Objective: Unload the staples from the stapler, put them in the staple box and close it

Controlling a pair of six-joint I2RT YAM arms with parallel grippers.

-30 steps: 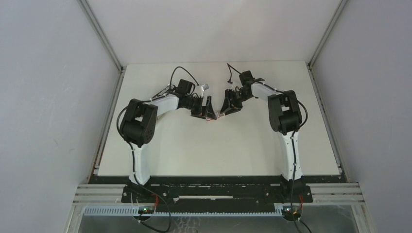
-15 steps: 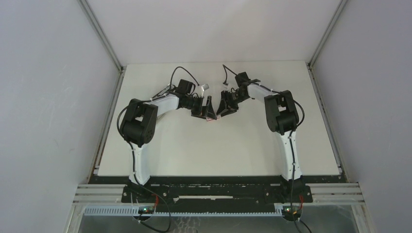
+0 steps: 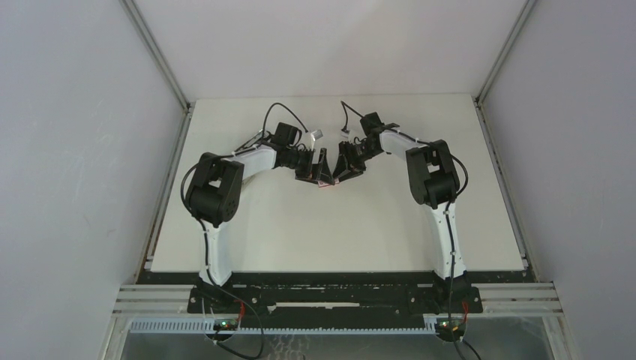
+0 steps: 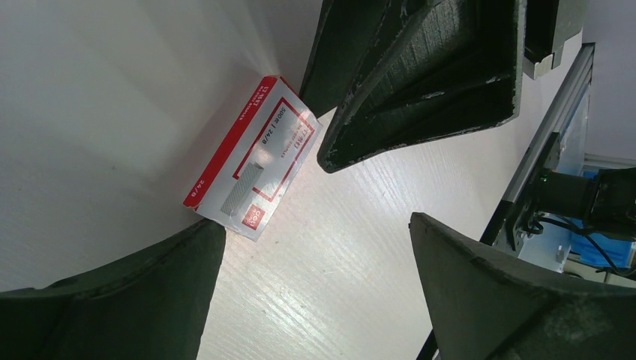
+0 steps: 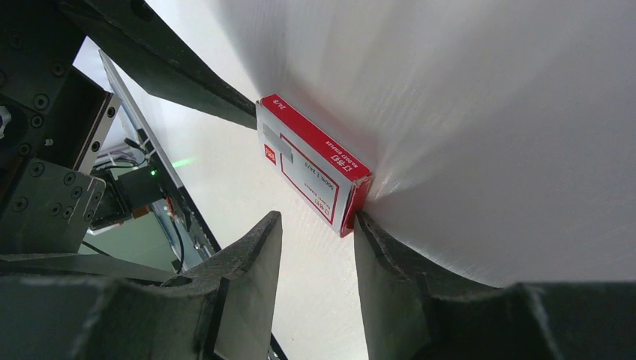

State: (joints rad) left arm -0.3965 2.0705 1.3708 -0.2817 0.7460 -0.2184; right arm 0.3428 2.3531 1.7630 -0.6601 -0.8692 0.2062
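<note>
Right gripper has shifted left, nearer the left gripper. One red-and-white staple box lies flat on the table between the two. Left jaws wide, holding nothing; right jaws narrow, one finger touching the box corner. Staples: cannot tell where they lie.

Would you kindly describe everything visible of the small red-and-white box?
The staple box is a small flat cardboard-looking carton: white face, red borders, a grey staple picture and "24/6" printed. It lies flat on the white table, one end by the right gripper, the other by the left gripper; contact is unclear.
</note>
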